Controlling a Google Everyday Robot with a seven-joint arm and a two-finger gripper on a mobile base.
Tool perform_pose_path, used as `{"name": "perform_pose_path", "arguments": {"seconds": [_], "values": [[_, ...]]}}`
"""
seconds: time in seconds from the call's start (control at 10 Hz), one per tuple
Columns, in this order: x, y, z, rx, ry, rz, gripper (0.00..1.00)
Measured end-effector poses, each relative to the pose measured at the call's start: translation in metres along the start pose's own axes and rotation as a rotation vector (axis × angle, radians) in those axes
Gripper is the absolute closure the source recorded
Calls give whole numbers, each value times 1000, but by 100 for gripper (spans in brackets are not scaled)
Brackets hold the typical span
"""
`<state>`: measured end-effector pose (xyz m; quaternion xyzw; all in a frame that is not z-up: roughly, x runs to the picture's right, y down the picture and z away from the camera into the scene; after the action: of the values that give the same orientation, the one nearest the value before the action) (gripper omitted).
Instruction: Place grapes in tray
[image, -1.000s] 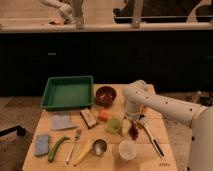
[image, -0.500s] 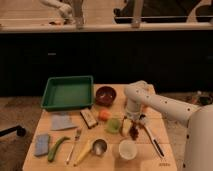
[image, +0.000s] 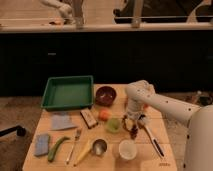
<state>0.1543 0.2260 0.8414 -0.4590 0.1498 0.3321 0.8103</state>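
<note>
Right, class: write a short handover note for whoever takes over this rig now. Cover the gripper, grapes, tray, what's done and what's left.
Gripper: low over the right half of the table, at the grapes.
Grapes: just right of the green fruit, outside the tray.
Tray: far left corner of the table.
Done: grapes not yet in the tray.
Left: secure the grapes, lift, carry left to the tray, release.

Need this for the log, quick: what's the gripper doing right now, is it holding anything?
Gripper: down at the grapes, just right of the light green fruit; partly open, not yet holding them; whether it is closing cannot be told.
</note>
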Motion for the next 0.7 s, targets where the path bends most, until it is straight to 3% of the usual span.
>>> {"name": "perform_pose_path", "arguments": {"seconds": [0.2, 0.3, 0.7], "values": [[1, -1, 1, -31, -6, 4, 98], [1, -1, 0, -34, -10, 5, 100], [4, 2, -14, 13, -32, 3, 100]]}}
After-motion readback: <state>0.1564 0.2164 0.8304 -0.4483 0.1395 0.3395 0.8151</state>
